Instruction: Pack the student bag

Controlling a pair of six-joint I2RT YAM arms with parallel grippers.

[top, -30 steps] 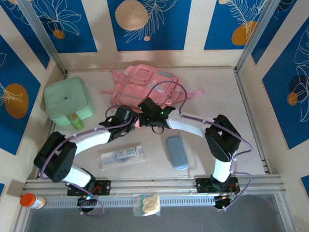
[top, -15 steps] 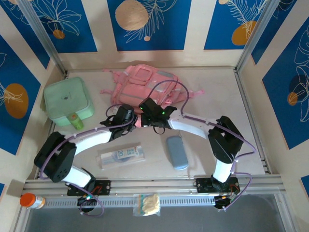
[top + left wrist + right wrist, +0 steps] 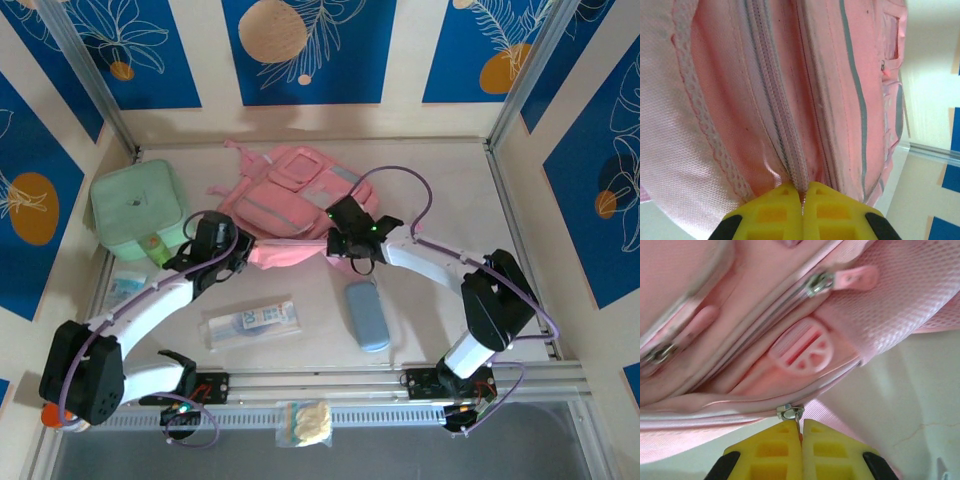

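We see the left gripper (image 3: pixel 801 199) clamped shut on the closed zip seam of the student bag (image 3: pixel 300 190), and the right gripper (image 3: pixel 801 432) pinched tight on a zip slider (image 3: pixel 791 413) at the bag's near edge. We judge the step as opening the bag. Next the right should draw the slider along its track while the left holds the fabric taut. The bag lies far-middle on the table (image 3: pixel 460 200), zipped, contents hidden. The mint-green case (image 3: pixel 135 205) sits to its left, lid on, contents hidden. The tube pack (image 3: pixel 250 322) and blue-grey pouch (image 3: pixel 368 315) lie nearby, unpacked
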